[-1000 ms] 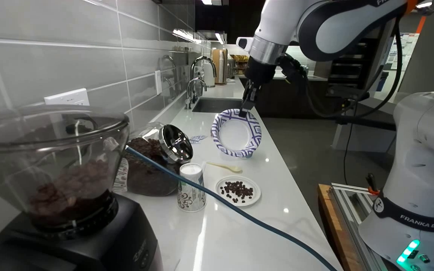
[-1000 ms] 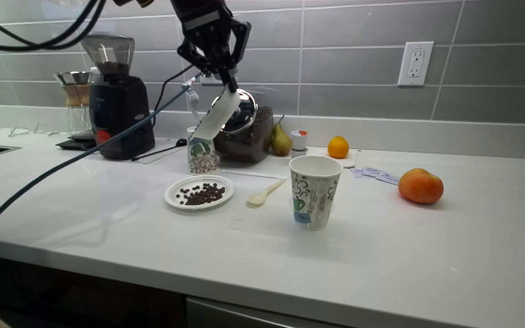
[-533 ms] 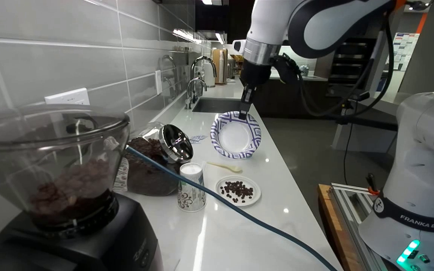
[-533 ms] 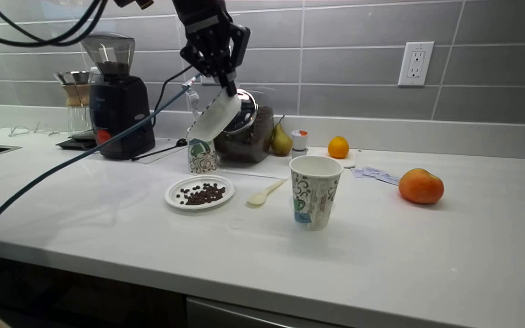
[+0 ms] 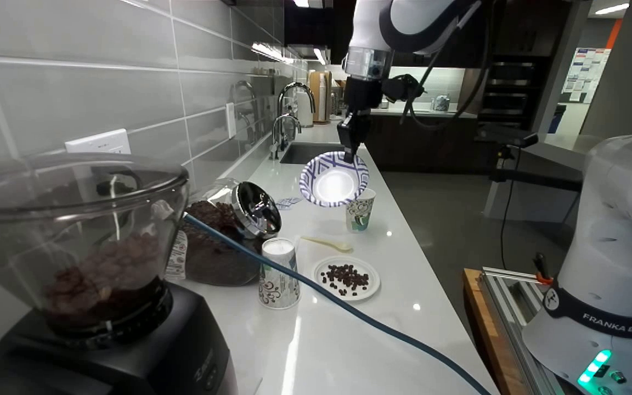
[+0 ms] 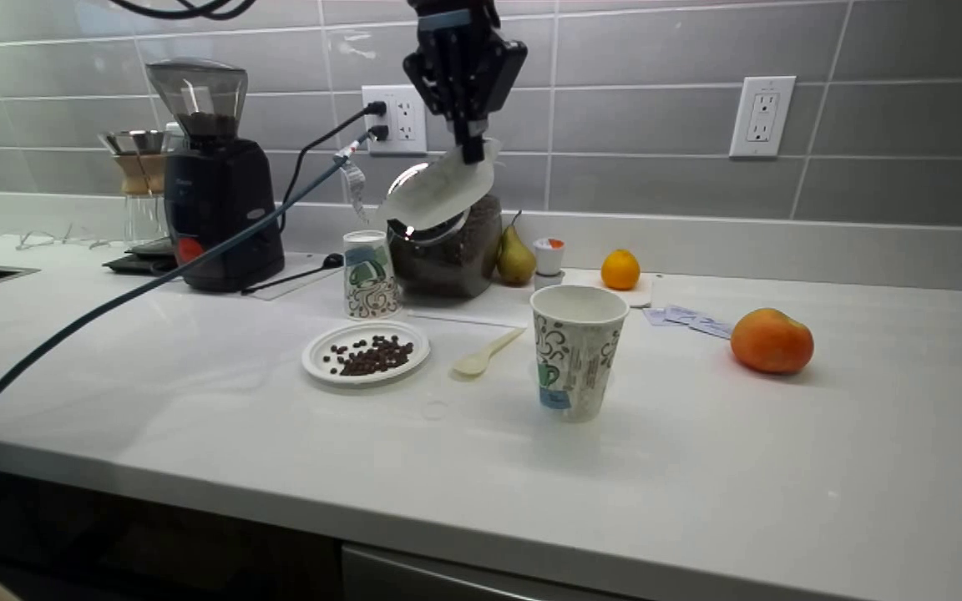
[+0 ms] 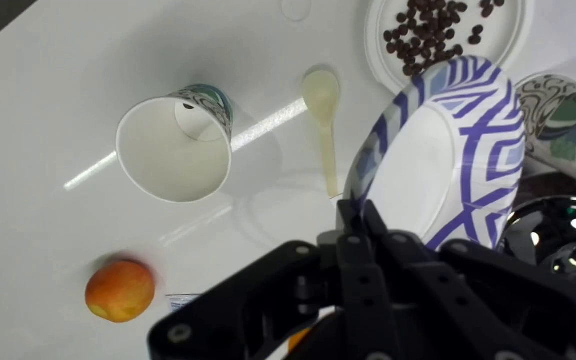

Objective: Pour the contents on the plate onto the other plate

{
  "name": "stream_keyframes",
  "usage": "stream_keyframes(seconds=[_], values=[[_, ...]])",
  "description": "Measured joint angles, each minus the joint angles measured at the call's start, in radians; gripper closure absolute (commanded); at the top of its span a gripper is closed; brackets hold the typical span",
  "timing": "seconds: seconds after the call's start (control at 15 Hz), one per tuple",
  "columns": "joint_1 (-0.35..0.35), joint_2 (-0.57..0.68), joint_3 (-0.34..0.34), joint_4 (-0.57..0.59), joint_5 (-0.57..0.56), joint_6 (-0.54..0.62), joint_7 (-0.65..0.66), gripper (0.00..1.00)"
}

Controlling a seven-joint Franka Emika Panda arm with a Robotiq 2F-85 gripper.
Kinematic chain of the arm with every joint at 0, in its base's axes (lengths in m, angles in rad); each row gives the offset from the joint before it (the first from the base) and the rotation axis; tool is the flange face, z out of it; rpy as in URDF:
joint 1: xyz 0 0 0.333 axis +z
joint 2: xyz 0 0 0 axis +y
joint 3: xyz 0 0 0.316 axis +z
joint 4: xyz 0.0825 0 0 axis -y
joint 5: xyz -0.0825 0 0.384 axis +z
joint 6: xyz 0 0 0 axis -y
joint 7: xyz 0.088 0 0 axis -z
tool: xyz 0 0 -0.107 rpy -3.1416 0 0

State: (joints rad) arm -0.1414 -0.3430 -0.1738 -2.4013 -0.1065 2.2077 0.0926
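Observation:
My gripper (image 7: 361, 215) is shut on the rim of the patterned plate (image 7: 418, 165), a white plate with a purple-blue ring. I hold this plate (image 6: 439, 192) tilted in the air above the counter; its inner face (image 5: 333, 189) shows bare. The other plate, plain white (image 6: 311, 361), lies flat on the counter. The contents, dark brown beans (image 6: 377, 356), lie scattered on that plain plate. In the wrist view the patterned plate's far edge overlaps the view of the plain plate (image 7: 493, 50). The gripper also shows in both exterior views (image 5: 351, 156) (image 6: 473, 154).
An upright paper cup (image 6: 577, 359) and a spoon (image 6: 473, 363) are near the plain plate. An upside-down cup (image 6: 371, 280) and a bean jar (image 6: 448, 267) stand behind. A blue cable (image 5: 349, 307) crosses over the counter. A red-orange fruit (image 6: 772, 340) lies farther along.
My gripper has moved level away from the plain plate with the patterned plate in it, and the patterned plate's tilt has changed. The beans on the plain plate have not moved.

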Motion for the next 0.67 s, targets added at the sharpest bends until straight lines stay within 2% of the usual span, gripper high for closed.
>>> stream_keyframes(seconds=[0.67], values=[[-0.075, 0.186, -0.153, 0.15, 0.381, 0.042, 0.009, 0.99]])
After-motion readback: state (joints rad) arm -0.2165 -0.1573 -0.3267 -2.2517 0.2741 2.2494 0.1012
